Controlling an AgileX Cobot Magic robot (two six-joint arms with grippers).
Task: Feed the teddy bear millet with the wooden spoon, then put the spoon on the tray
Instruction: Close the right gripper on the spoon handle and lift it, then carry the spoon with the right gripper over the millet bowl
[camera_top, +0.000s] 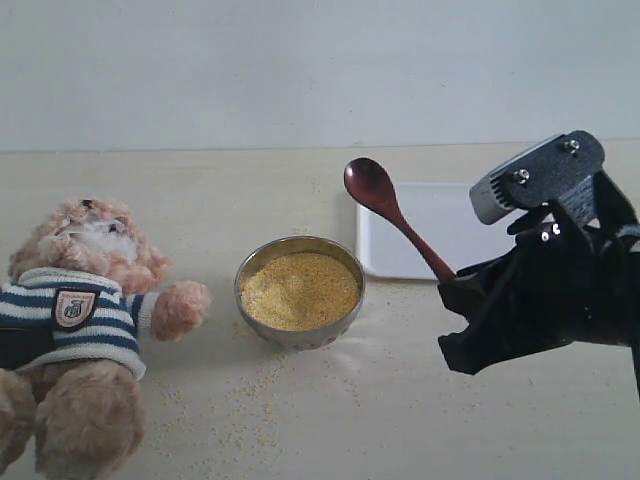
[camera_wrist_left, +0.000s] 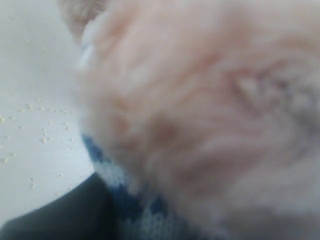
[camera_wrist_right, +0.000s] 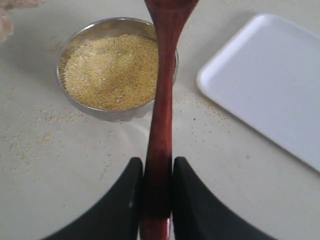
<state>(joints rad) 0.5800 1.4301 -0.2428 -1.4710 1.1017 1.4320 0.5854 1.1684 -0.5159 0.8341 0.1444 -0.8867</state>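
1. The wooden spoon (camera_top: 398, 212) is the thing to follow. In the exterior view it is up off the counter (camera_top: 430, 420), gripped low on its handle by the right gripper (camera_top: 452, 280) near the right edge. Its small oval bowl is tilted up toward the far edge. No grains show in the bowl, so I judge the scoop not yet made.
2. Same view: the millet (camera_top: 300, 290) fills a steel bowl (camera_top: 243, 290) at mid-counter, between the spoon and the teddy bear (camera_top: 80, 320). The bear is held up by the left gripper at the left edge with one paw toward the bowl. That order suits the job: dip first, then carry on leftward to the bear's mouth.
3. The tray (camera_top: 445, 225) lies flat toward the far edge on the right side, just behind the gripper. It is bare and within easy reach for setting the spoon down last.
4. Left wrist view: blurred teddy bear (camera_wrist_left: 200, 115) fur and a strip of striped shirt fill the picture. I cannot tell the left gripper's state.
5. Right wrist view: the two dark fingers (camera_wrist_right: 125, 200) of the right gripper (camera_wrist_right: 158, 200) are closed tight on the wooden spoon (camera_wrist_right: 160, 125) handle, one on each side. A grip so far back leaves the whole length free to reach.
6. Same view: the handle points over the rim of the steel bowl (camera_wrist_right: 67, 92) and the millet (camera_wrist_right: 110, 70). The tray (camera_wrist_right: 270, 85) lies beside it, apart from the bowl, and loose grains (camera_wrist_right: 30, 145) are scattered around the bowl.
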